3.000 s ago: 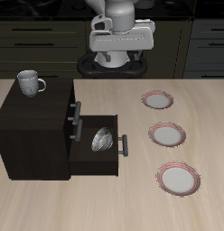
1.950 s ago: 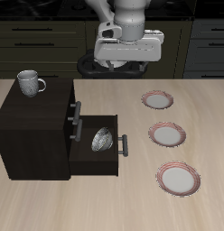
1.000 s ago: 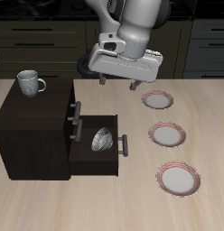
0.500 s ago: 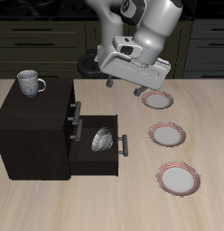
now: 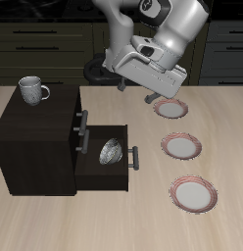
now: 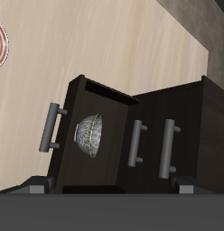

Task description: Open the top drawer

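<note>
The gripper (image 5: pixel 135 92) is held above the table, fingers spread wide, nothing grasped; the top drawer (image 5: pixel 78 122) (bar handle) is seen shut.

We see a glossy white-grey arm (image 5: pixel 172 25), black joint bands, flat grey gripper (image 5: pixel 134 93) housing, short dark fingers (image 5: pixel 121 88).

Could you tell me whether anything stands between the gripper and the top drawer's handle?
Nothing visible does. The open gripper hangs above the table with free air down to the top drawer. The lower drawer, pulled out with a bowl inside, lies below its handle, not across the path.
</note>
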Controlling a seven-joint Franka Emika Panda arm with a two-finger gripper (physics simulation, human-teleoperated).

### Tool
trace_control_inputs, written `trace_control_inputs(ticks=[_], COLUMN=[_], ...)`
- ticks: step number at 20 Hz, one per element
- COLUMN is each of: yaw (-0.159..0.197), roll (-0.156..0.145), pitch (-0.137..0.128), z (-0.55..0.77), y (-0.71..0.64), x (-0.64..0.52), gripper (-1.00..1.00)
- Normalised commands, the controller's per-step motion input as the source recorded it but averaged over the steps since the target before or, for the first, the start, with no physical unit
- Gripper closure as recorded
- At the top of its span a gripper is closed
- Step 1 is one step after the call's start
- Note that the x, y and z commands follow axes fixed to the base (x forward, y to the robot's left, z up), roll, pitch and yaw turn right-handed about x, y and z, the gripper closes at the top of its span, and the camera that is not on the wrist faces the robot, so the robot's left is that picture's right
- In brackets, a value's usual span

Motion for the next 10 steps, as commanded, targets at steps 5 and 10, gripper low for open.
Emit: trace_control_inputs(ticks=[5,10], yaw=[0.005,0.005], roll=[-0.107,-0.071], pitch=[0.027,0.020], z=[0.01,-0.05], y=[-0.21,-0.22], x=[0.02,0.08], gripper=[-1.00,-1.00])
